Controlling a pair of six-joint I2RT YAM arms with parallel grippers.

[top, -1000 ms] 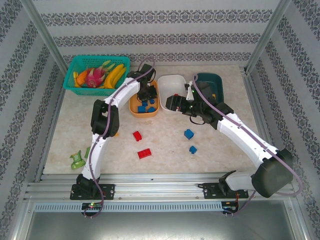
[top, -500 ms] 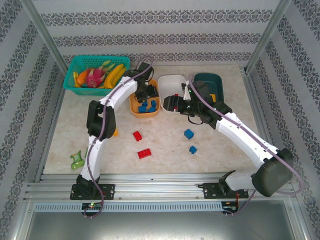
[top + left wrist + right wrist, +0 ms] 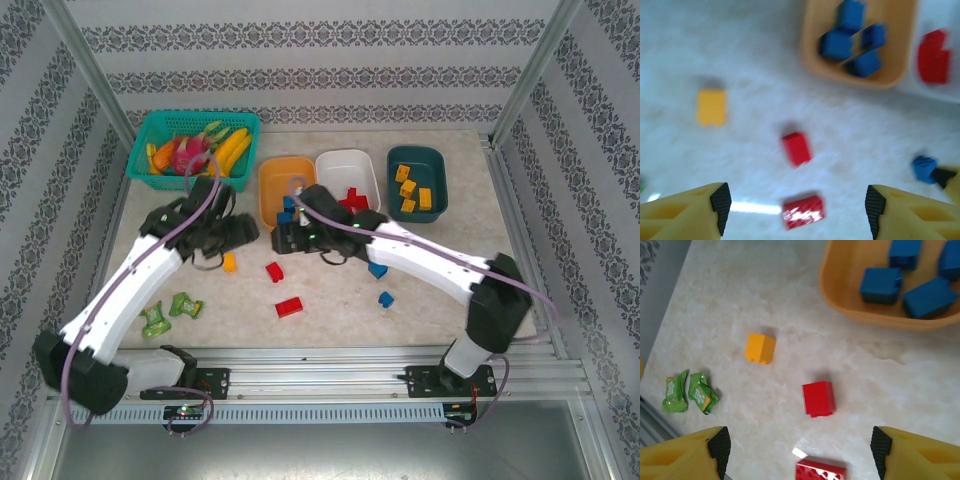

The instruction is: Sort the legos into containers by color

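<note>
Between picks, I judge: my left claw (image 3: 240,233) and right claw (image 3: 288,238) hang spread and empty just in front of the orange tub (image 3: 285,178). A small red brick (image 3: 818,398) lies below my right claw, further out from that tub. Next I'd go left past it, pinch the loose yellow brick, and carry that to the teal tub.

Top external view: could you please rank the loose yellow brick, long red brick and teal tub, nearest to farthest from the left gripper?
1. loose yellow brick, close by the left gripper.
2. long red brick, toward the near edge.
3. teal tub, far right.
</note>
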